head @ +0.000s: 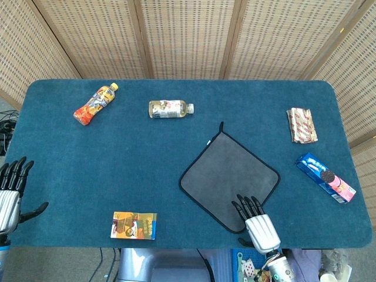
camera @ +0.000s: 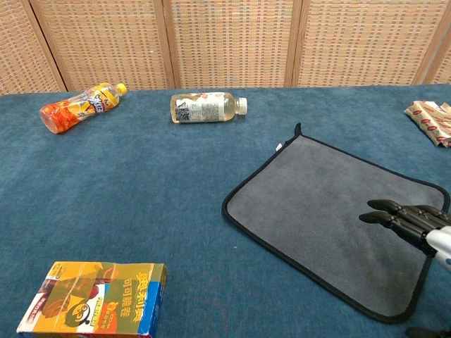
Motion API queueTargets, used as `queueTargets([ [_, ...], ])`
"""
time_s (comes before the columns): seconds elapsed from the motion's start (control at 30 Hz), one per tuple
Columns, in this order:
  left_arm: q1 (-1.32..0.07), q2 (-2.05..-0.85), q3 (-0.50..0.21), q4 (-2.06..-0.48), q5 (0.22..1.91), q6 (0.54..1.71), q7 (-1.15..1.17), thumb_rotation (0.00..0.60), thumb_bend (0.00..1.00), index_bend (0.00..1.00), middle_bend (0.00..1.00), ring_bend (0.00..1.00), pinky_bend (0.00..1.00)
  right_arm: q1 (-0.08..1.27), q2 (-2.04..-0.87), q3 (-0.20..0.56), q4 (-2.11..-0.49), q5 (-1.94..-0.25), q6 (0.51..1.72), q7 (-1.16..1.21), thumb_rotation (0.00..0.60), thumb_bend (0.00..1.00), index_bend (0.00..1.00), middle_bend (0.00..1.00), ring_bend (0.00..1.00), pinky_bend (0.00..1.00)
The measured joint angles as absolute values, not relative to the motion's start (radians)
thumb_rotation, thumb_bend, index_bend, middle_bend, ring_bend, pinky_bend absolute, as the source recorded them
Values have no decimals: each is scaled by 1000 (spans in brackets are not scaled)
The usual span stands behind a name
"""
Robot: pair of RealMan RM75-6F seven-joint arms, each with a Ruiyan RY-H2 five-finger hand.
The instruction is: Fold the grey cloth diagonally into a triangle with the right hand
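Cloth [head: 229,176] lay flat and unfolded as a diamond at about four o'clock on the table [head: 88,158]. Right hand [head: 255,220] hovered over its six-o'clock corner, fingers apart, holding nothing: judged the approach step. Next came pinching that corner and carrying it toward twelve o'clock. Left hand [head: 10,197] idled at eight o'clock, fingers spread.

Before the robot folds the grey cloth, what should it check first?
1. Grey cloth lies flat and unfolded: ok.
2. Right hand over the cloth's near corner, fingers spread above it: ok.
3. Corner already pinched: not ok, the hand holds nothing.
4. Fingers touching the cloth: cannot tell.
5. Bare table around the far corner, clear bottle well away: ok.
6. Left hand parked at the table's edge, apart from the cloth: ok.
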State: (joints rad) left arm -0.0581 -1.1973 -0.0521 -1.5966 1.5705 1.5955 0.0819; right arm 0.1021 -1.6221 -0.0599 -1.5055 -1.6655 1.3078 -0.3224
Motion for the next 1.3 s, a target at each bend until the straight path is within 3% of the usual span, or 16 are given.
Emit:
queueTargets([
  [1.3, -60, -1200, -53, -1592, 1567, 1595, 77, 600, 153, 0, 0, 0, 0, 154, -1688, -38, -1438, -1574, 1252, -333, 600, 0, 63, 0, 0, 0],
])
